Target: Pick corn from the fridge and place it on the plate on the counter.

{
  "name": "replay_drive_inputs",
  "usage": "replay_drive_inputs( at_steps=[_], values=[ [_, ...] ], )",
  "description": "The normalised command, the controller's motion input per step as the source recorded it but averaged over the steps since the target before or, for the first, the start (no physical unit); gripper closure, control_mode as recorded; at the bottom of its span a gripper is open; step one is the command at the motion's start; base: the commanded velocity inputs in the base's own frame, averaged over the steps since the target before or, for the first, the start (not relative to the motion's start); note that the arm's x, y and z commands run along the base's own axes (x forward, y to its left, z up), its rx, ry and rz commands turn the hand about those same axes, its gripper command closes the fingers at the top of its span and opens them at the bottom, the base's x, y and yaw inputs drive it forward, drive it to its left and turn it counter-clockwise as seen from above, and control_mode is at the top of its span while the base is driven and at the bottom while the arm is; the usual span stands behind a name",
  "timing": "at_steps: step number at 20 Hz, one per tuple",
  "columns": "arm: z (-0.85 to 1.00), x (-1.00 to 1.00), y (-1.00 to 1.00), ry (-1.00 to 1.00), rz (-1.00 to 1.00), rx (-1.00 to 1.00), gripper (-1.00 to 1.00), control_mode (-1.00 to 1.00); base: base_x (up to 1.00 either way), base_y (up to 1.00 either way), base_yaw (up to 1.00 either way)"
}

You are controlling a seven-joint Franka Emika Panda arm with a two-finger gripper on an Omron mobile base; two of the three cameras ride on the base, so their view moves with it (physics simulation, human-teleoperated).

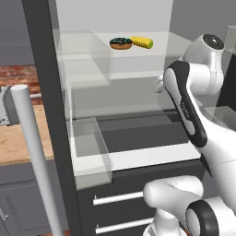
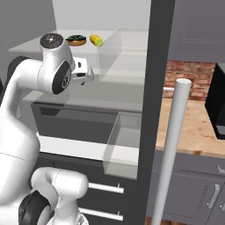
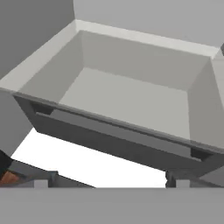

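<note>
Lying on the glass shelf above the gripper (image 2: 90,74), the corn (image 1: 142,43) is resting crosswise beside the doughnut (image 1: 120,43). Jaws are standing apart, gripping nothing.

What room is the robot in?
Most likely a kitchen. There's an open fridge with a doughnut and corn on a shelf, plus a wooden counter over grey cabinets.

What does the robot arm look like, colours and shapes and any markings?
The arm is glossy white with rounded, tube-like links, black bands at the joints and dark round caps on the joint ends. A black panel along one link carries small lettering too blurred to read.
</note>
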Motion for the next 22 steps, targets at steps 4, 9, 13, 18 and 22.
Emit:
replay_drive_inputs(
  at_steps=[4,9,13,18,22],
  values=[
    [1.00,0.00,0.00,-0.62,0.13,-0.12,-1.00,-1.00,0.00,0.00,0.00],
    [0.82,0.16,-0.02,-0.37,-0.04,0.01,-1.00,-1.00,0.00,0.00,0.00],
    [0.87,0.41,0.00,-0.25,-0.09,0.06,-1.00,-1.00,0.00,0.00,0.00],
    [0.23,0.65,0.00,0.01,-0.01,0.01,-1.00,-1.00,0.00,0.00,0.00],
    [0.01,0.65,-0.02,0.07,0.03,0.00,-1.00,-1.00,0.00,0.00,0.00]
  ],
)
